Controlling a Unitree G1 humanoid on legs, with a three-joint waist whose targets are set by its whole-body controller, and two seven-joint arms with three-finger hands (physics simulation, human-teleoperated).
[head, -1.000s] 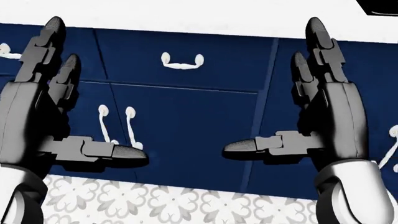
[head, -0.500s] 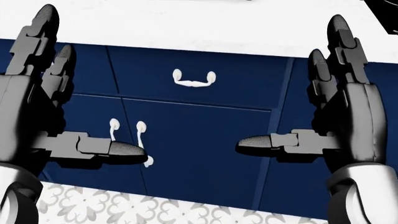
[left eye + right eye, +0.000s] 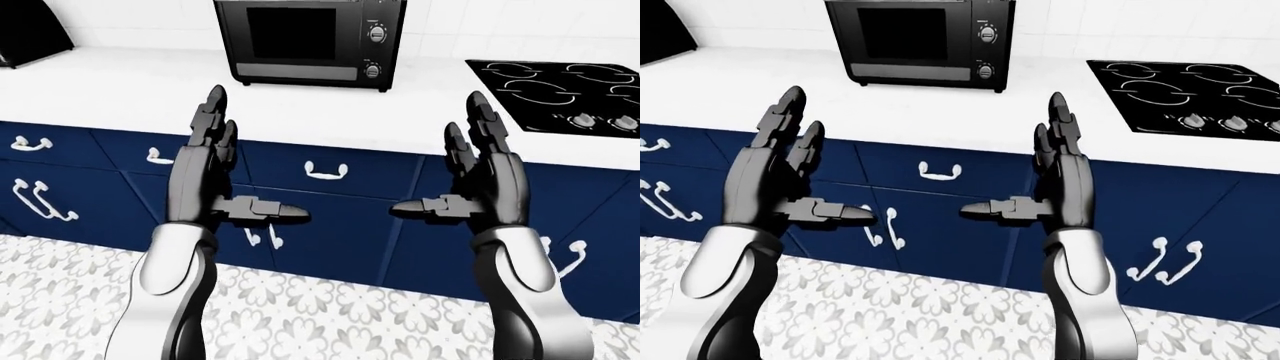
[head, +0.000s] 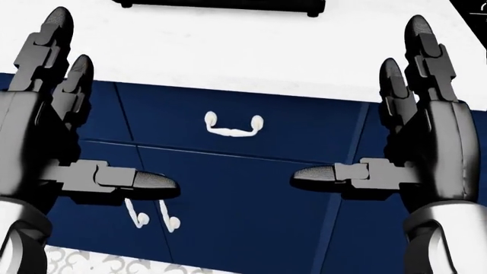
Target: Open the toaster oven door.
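Centrally, the left hand [image 3: 215,184] stood released, fingers spread, at mid-left; the toaster oven [image 3: 310,41], door shut, sat on the white tabletop [image 3: 120,90] at upper centre; the right hand [image 3: 480,187] was likewise released at mid-right.

One toaster oven [image 3: 308,41], one cooktop [image 3: 560,82], two hands: left hand [image 3: 205,191], right hand [image 3: 487,187].

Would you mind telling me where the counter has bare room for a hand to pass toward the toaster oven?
The white counter is bare all along below the toaster oven, and between it and the stovetop at the right. Both the left hand and right hand hover open over the blue drawers, touching nothing. A dark object occupies the far left.
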